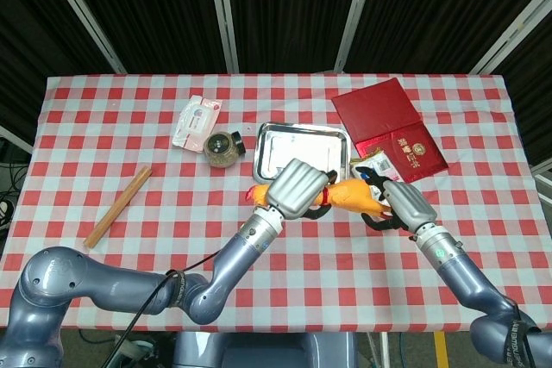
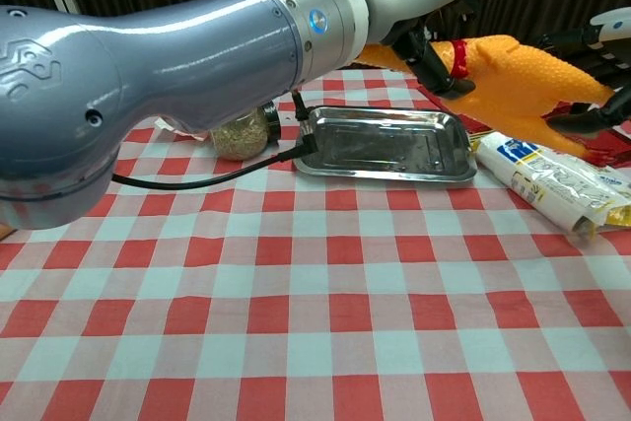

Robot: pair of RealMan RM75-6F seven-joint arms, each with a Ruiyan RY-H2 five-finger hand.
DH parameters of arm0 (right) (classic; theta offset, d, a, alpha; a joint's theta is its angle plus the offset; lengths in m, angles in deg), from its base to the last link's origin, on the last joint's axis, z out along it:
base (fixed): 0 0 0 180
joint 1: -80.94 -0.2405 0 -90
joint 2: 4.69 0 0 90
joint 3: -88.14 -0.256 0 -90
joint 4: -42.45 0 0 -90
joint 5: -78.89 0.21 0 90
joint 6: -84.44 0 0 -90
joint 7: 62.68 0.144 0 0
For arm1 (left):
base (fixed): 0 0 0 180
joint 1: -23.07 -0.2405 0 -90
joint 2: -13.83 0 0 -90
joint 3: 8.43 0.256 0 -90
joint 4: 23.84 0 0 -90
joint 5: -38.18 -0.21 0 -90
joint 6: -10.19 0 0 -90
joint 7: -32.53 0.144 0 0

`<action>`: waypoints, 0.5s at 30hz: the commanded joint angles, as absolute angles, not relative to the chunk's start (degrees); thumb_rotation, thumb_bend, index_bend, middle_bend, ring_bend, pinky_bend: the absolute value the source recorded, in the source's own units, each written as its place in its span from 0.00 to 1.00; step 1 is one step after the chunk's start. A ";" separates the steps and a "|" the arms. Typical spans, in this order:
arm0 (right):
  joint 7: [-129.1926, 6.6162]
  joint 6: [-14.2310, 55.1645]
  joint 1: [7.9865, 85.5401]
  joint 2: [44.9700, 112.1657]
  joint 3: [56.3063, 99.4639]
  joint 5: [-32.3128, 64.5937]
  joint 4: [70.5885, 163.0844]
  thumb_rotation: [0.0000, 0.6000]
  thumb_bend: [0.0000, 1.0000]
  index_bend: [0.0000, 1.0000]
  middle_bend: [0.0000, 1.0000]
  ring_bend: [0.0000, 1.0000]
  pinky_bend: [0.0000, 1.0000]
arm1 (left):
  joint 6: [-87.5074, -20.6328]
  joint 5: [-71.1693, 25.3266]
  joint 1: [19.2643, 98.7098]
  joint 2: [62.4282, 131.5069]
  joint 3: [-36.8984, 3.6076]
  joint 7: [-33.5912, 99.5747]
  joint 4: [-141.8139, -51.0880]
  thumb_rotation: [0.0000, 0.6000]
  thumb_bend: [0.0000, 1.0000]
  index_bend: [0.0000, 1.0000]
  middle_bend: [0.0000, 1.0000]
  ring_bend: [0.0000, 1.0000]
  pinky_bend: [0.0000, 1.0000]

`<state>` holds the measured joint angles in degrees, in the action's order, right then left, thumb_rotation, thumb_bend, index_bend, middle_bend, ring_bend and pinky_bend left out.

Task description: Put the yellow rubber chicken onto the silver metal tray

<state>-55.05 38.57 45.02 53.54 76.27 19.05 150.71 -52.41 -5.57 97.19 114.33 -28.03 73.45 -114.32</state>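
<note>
- Checkered surface point(image 1: 129, 135); silver metal tray point(image 1: 302, 146) at frame centre.
- Left robot hand point(image 1: 295, 189) grips the yellow rubber chicken point(image 2: 513, 71) by the neck, aloft beside the tray's right end.
- Right robot hand point(image 1: 404, 205) at its tail, fingers apart; appears released so left can carry alone.

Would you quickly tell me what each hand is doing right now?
Left hand: gripping the yellow rubber chicken near its neck.
Right hand: at the chicken's tail end; cannot tell whether it grips.

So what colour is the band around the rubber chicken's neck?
Red, clearest in the chest view, on the rubber chicken.
</note>
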 commanded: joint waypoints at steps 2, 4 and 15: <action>-53.97 39.03 45.10 53.45 76.22 18.26 150.23 1.00 0.40 0.08 0.27 0.20 0.35 | -52.39 -5.76 97.10 114.45 -28.07 73.37 -114.12 1.00 0.69 0.70 0.78 0.67 0.77; -53.63 39.13 45.06 53.49 76.17 18.09 150.09 1.00 0.40 0.08 0.27 0.20 0.35 | -52.38 -5.95 97.06 114.54 -28.10 73.30 -114.04 1.00 0.69 0.70 0.78 0.67 0.77; -53.78 37.64 44.84 54.64 75.60 19.56 149.25 1.00 0.40 0.61 0.60 0.61 0.69 | -51.94 -6.41 96.95 114.92 -28.20 73.05 -114.64 1.00 0.69 0.70 0.78 0.67 0.77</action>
